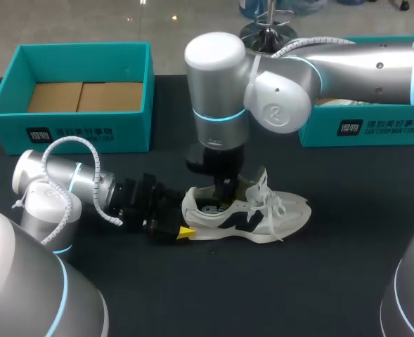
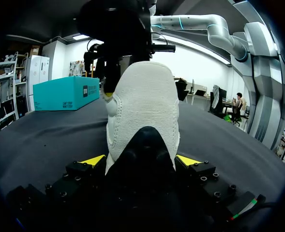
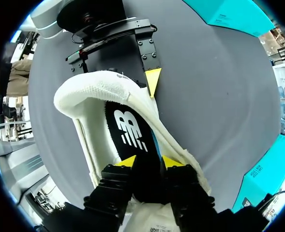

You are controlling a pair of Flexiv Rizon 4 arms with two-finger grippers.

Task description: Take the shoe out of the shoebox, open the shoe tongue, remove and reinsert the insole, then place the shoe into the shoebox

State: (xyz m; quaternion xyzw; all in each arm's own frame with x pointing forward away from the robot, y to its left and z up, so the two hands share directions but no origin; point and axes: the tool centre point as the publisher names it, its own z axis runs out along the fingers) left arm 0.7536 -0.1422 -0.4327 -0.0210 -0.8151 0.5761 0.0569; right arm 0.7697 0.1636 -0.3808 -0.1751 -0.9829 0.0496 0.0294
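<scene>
White knit shoe with navy side panels: it lies on its sole on the black table, heel toward my left gripper, toe pointing away from it, and sits outside both boxes.

Left gripper: low and level with the table, clamped on the heel. One yellow tip presses each side of the heel cup, and the shoe runs straight ahead of the fingers.

Right gripper: comes down from above into the shoe's mouth, just ahead of the left gripper's tips. Its two yellow tips stand close together and are parted over the black insole, not yet pinching it. The rest of the insole, with a white logo, lies along the shoe's floor from the fingers back toward the heel.

Laces: white and loose, spread over the front of the shoe on the toe side of the right gripper.

Teal shoebox: open, with a brown cardboard floor. It is well apart from the left gripper, off to the far side of that arm.

Second teal box: partly hidden behind my right arm, well apart from the right gripper and beyond the shoe's toe end.
</scene>
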